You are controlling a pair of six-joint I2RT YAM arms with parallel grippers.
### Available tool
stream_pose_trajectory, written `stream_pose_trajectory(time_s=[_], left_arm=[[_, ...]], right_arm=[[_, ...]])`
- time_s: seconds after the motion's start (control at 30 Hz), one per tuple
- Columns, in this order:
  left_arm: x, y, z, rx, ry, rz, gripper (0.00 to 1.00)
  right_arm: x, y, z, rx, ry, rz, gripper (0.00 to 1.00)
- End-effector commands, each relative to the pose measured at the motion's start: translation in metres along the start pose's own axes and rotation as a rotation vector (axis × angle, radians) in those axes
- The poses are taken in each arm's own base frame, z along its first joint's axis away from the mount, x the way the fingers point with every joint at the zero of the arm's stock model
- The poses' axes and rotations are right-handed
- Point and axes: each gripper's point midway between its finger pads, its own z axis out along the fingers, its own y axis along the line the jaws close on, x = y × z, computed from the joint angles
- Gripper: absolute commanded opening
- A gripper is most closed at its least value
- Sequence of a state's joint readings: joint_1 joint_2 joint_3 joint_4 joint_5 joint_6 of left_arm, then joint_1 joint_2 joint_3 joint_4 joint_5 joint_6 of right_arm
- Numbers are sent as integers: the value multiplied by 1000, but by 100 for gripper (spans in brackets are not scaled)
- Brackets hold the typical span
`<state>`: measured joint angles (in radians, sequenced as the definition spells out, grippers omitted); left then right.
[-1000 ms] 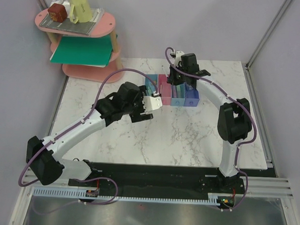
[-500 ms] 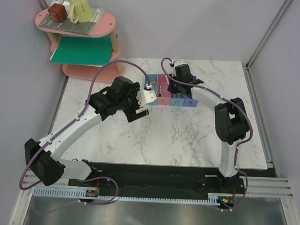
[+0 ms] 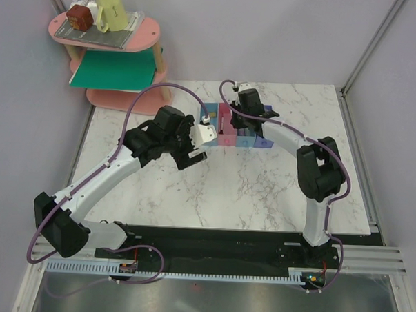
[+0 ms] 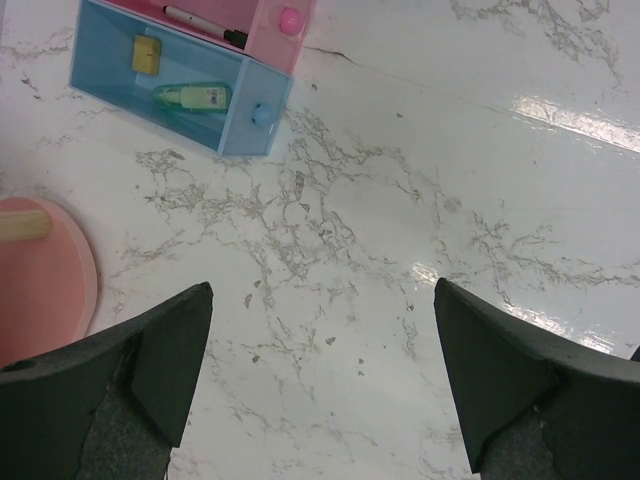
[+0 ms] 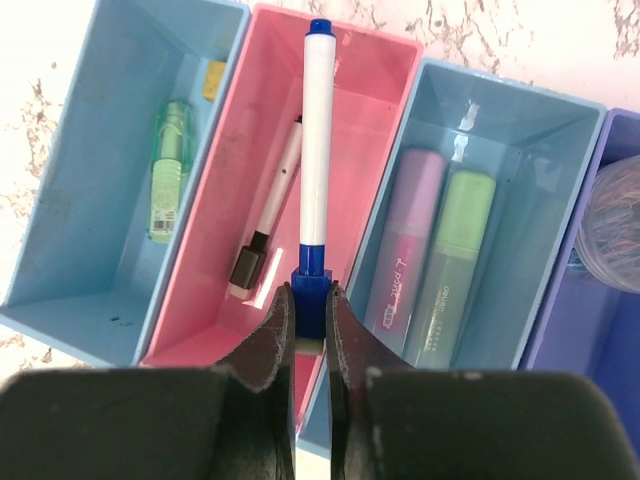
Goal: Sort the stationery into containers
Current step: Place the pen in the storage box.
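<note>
Seen from the right wrist camera, the right gripper [image 5: 310,300] is closed on the blue cap of a thin white marker, the blue-capped marker [image 5: 316,140], pinching the cap between its two dark fingers. The marker stretches away from the fingers over the pink bin [image 5: 375,120], its far tip reaching that bin's far wall; whether it touches the bin cannot be told. On the floor of the same bin lies a black-capped marker [image 5: 270,215], slightly slanted. The four joined bins sit side by side. The leftmost light blue bin [image 5: 90,200] holds a pale green bar [image 5: 170,170] and, nearer its far end, a tiny tan block [image 5: 213,80]. The second light blue bin [image 5: 520,150], just right of the pink one, holds a pink highlighter [image 5: 412,235] and a green highlighter [image 5: 458,250] lying touching, side by side. At the right edge, the purple-blue bin [image 5: 560,330] contains a round bluish-grey roll [image 5: 610,225], only partly in view. In the left wrist view, the left gripper [image 4: 322,300] hangs with its fingers spread wide and nothing between them, above bare marble table [image 4: 400,220], near the leftmost bin. The overhead view shows a pink tiered shelf [image 3: 148,30] at the table's far left corner, carrying a yellow cup [image 3: 112,10] and a red-brown block [image 3: 79,17].
</note>
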<state>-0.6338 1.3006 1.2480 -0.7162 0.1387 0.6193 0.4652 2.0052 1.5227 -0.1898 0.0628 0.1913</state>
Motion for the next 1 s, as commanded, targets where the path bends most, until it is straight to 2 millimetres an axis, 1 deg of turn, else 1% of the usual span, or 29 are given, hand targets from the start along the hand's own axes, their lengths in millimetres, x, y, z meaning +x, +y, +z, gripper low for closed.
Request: stream_pose_trajectory(time_s=[0.0, 0.07, 0.17, 0.2, 0.3, 0.47, 0.53, 0.57, 0.6, 0.67, 0.7, 0.77, 0.8, 0.93, 0.97], left_arm=[[-8, -2, -4, 6, -42, -41, 98], [-8, -2, -4, 7, -42, -41, 98], [-7, -2, -5, 5, -43, -39, 97], [-7, -2, -6, 2, -44, -37, 97], [-7, -2, -7, 0, -44, -33, 98], [-5, -2, -6, -2, -39, -38, 97], [-6, -1, -7, -7, -41, -45, 98], [-7, 0, -6, -10, -40, -48, 98], [-6, 0, -7, -12, -38, -55, 98], [-7, 0, -7, -16, -38, -65, 99], [-7, 1, -7, -20, -39, -72, 99], [-7, 1, -8, -23, -39, -76, 100], [-7, 1, -8, -25, -39, -82, 100], [-7, 2, -11, -33, -41, -89, 100], [-7, 2, -12, -37, -44, -89, 100]], right_arm=[[-52, 13, -24, 0, -142, -1, 4], [-48, 16, -21, -4, -132, -6, 5], [-34, 16, -9, -6, -93, -2, 5], [-25, 15, -4, -4, -73, 2, 5], [-13, 16, 5, -9, -44, -1, 5], [-11, 16, 8, -12, -38, -10, 7], [-11, 18, 6, -24, -38, -14, 10], [-10, 18, 6, -25, -34, -21, 13], [-10, 19, 5, -31, -35, -22, 27], [-12, 20, 2, -41, -39, -37, 41], [-13, 21, 1, -44, -40, -42, 51], [-14, 24, -2, -53, -44, -55, 60], [-18, 26, -5, -58, -54, -72, 65], [-32, 30, -19, -82, -76, -111, 68], [-39, 35, -27, -105, -93, -122, 68]])
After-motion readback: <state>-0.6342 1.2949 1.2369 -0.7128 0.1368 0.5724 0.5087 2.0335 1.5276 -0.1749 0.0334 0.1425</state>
